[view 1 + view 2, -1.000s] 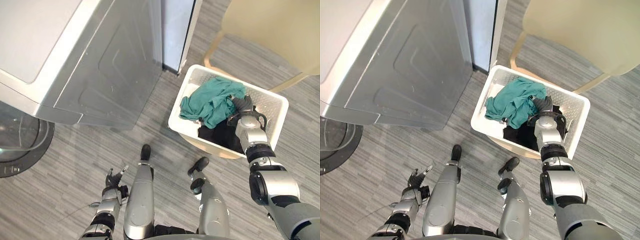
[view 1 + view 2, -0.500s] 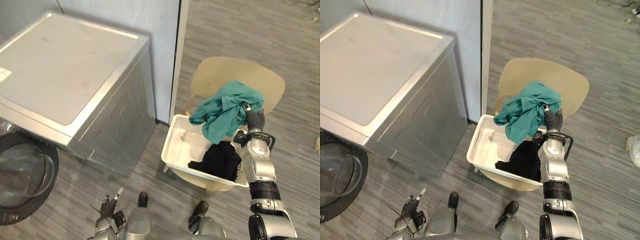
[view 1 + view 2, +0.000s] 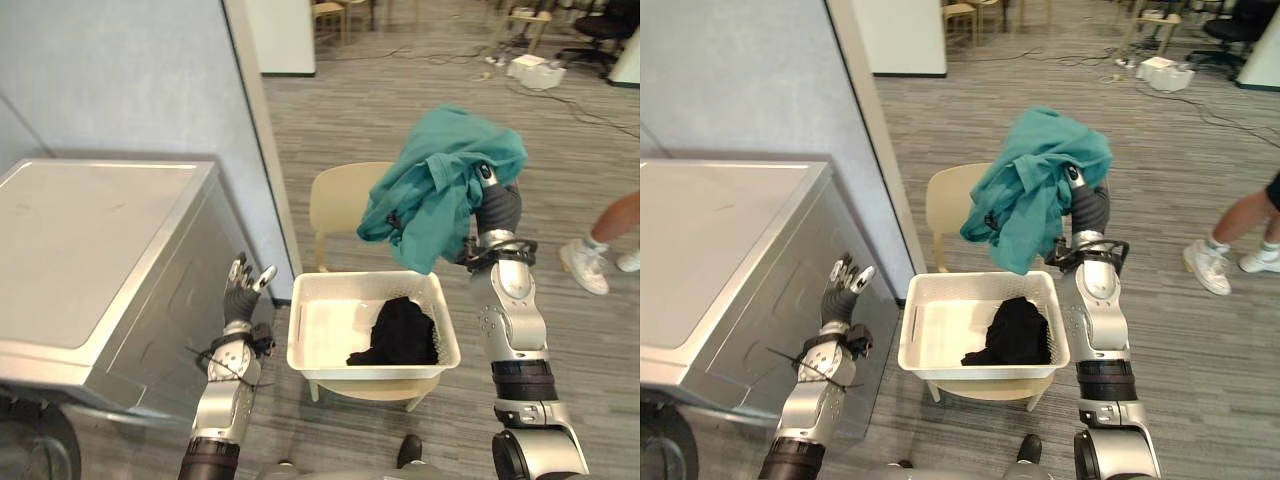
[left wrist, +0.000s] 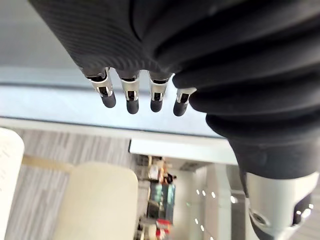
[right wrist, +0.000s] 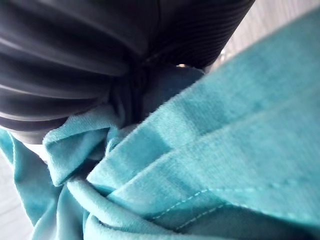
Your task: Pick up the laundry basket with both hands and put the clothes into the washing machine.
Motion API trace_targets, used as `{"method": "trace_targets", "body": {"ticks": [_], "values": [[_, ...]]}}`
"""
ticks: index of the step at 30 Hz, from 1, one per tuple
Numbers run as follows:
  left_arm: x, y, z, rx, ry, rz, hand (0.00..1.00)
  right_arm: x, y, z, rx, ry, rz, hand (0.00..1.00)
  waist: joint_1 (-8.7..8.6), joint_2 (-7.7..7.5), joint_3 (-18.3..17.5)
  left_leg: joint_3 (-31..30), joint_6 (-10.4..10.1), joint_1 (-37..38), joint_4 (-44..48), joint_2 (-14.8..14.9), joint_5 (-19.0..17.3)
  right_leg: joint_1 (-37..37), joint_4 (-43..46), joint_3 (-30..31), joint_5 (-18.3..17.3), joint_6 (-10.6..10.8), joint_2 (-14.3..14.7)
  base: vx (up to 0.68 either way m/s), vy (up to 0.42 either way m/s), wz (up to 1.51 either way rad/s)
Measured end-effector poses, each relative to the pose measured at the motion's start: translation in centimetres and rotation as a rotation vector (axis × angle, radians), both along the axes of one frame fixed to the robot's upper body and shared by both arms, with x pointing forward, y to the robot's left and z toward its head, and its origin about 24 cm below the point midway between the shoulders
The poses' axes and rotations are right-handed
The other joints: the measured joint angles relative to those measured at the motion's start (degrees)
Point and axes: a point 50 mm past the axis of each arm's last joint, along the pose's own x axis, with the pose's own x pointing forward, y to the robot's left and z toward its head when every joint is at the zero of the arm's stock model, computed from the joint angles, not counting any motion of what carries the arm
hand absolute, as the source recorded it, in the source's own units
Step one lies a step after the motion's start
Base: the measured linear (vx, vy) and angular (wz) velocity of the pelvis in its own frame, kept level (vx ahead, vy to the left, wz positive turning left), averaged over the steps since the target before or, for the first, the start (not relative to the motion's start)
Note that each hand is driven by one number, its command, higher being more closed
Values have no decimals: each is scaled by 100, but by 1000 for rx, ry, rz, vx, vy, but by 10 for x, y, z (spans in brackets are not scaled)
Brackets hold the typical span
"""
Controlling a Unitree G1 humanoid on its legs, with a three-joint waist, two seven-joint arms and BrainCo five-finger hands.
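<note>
Right hand (image 3: pixel 497 208) grips a teal garment (image 3: pixel 440 180), raised above the white laundry basket (image 3: pixel 365 372) on a chair (image 3: pixel 338 200). Left hand (image 3: pixel 238 298) hovers open-fingered beside the washing machine (image 3: pixel 90 260).

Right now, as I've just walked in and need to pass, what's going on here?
The robot's right hand holds a teal cloth garment high above the white plastic laundry basket, which sits on a beige chair with a black garment inside. Its left hand is raised, open and empty, beside the silver washing machine. A person's leg shows at the right.
</note>
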Motion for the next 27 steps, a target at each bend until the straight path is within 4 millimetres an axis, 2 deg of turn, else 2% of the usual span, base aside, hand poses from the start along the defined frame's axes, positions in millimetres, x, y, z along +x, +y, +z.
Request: {"method": "trace_targets", "body": {"ticks": [2, 4, 5, 7, 14, 18, 24, 27], "values": [[10, -11, 13, 17, -51, -54, 0, -2, 9, 5, -11, -27, 49, 100, -25, 10, -21, 129, -18, 103, -6, 25, -27, -3, -1, 154, 11, -15, 54, -10, 7, -44], [22, -28, 32, 25, -121, -126, 0, -5, 18, 10, -29, -57, 103, 100, -164, 15, -24, 255, -28, 186, -26, 35, -36, -17, -1, 277, 18, -23, 87, -13, 5, -31], [24, -32, 36, 27, -140, -144, 0, -6, 21, 11, -33, -61, 115, 100, -166, 16, -25, 295, -29, 203, -33, 35, -37, -29, -1, 308, 16, -20, 92, -24, 7, -30], [30, -44, 48, 22, -189, -205, 0, -7, 29, 9, -42, -60, 171, 100, -285, 23, -32, 436, -44, 243, -32, 36, -63, -92, -1, 470, 31, -13, 121, -22, 9, -33], [36, -69, 69, 7, -261, -335, 0, -13, 34, -4, -51, -27, 233, 100, -375, 62, -57, 645, -109, 310, -32, 116, -119, -183, -1, 696, 45, -18, 244, -3, -4, -20], [40, -77, 79, -24, -292, -371, 0, -19, 43, -6, -56, -33, 294, 100, -426, 131, -124, 729, -122, 295, -33, 129, -130, -261, 0, 768, 60, -36, 274, 24, -1, -10], [42, -94, 98, -36, -348, -453, 0, -26, 52, -9, -43, -31, 355, 100, -501, 132, -130, 767, -109, 287, -28, 125, -165, -261, -1, 795, 55, -29, 274, -2, 4, -2], [42, -104, 103, -136, -343, -523, 0, -32, 53, -7, -22, -46, 377, 100, -510, 134, -132, 766, -108, 275, -28, 125, -169, -262, -1, 793, 45, -15, 275, 0, 0, 0]]}}
